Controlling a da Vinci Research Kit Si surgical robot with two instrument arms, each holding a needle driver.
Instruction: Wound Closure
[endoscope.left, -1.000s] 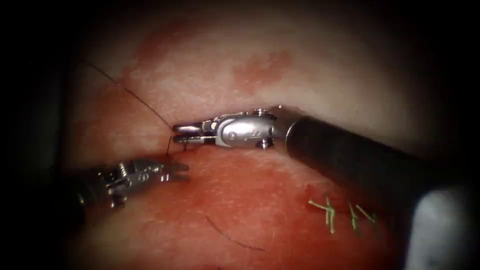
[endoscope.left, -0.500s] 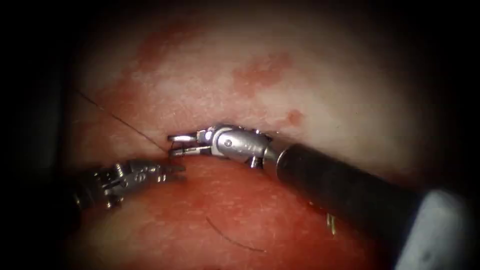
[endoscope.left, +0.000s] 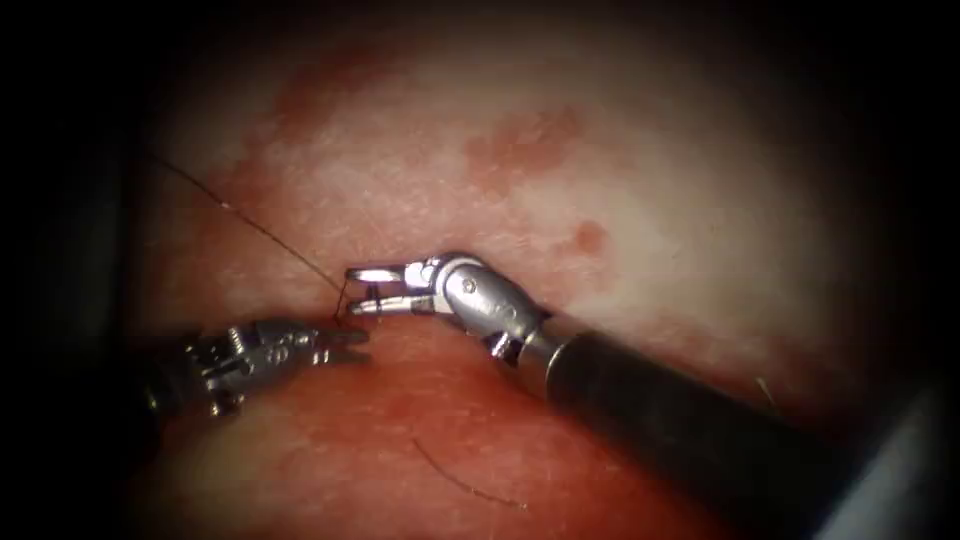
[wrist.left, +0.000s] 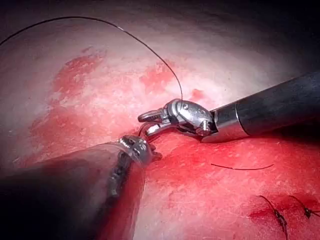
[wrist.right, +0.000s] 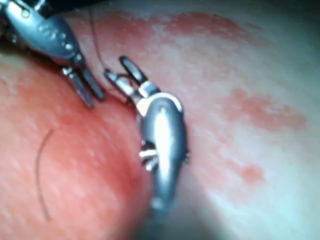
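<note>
The thread (endoscope.left: 262, 228) is running off into the dark toward the tissue's (endoscope.left: 650, 180) left edge, its far end hidden. Whether the left tool (endoscope.left: 352, 343) is gripping anything is too small to tell, and the needle is staying unidentifiable

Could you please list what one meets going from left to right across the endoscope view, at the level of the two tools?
left tool → thread rising at its tip → right tool, jaws open → its dark shaft.
</note>
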